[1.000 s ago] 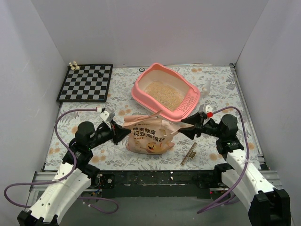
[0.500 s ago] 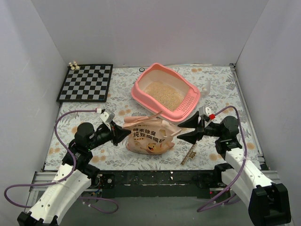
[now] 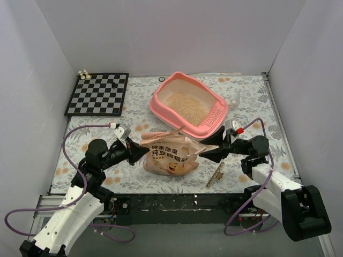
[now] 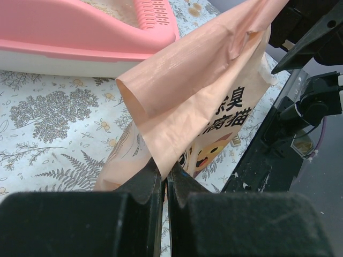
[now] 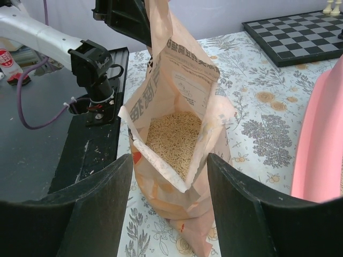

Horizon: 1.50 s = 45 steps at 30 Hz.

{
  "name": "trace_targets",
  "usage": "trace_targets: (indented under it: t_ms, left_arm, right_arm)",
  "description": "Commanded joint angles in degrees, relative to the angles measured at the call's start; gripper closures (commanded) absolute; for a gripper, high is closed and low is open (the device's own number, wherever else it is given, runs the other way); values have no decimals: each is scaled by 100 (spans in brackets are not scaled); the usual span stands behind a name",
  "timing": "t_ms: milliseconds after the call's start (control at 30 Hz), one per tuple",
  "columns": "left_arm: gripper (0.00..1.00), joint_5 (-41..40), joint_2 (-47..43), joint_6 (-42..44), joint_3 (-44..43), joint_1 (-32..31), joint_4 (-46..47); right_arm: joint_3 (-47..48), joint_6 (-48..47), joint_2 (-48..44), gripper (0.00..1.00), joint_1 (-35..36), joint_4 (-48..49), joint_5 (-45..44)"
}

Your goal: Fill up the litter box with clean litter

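- Litter box (image 3: 158, 108), rigid pink plastic, sits toward the table's far edge, with loose clean litter (image 3: 186, 107) covering its floor.
- Bag (image 3: 170, 155) by the near edge: crinkly, floppy film, probably bottom-heavy, best held at the mouth's corners.
- Left gripper (image 4: 163, 171) pinches its flap tight, while the right gripper (image 3: 205, 150) gapes astride the mouth, holding nothing.

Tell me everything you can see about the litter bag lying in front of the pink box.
The bag is crinkled tan-orange material, printed with Chinese characters and a cartoon animal face. It lies on the floral table cover, on the near side of the litter box. Its opened mouth faces the right arm and gapes, showing beige granules inside. The left tool is shut on a fold at the opposite end. The right tool is open, with one jaw on each side of the mouth.
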<state>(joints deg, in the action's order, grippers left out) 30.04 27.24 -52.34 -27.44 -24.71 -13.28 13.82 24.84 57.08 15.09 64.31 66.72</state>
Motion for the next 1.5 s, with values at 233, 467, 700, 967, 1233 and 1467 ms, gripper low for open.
trace_targets:
  t_ms: [233, 467, 700, 967, 1233, 1467]
  left_arm:
    - [100, -51, 9, 31, -77, 1, 352]
    - [100, -42, 44, 22, -77, 1, 343]
    - [100, -34, 79, 22, -68, 1, 335]
    - [100, -16, 123, 31, -59, 1, 335]
    - [100, -7, 150, 31, -60, 1, 335]
    - [100, 2, 185, 31, -51, 1, 335]
  right_arm:
    - [-29, 618, 874, 36, 547, 1953, -256]
    - [-46, 969, 1410, 40, 697, 2830, -475]
    - [-64, 1831, 2000, 46, 706, 4388, -677]
    - [-12, 1717, 1711, 48, 758, 4388, -748]
    - [208, 1778, 1596, 47, 767, 4379, -643]
    - [384, 1744, 1719, 48, 890, 4388, -651]
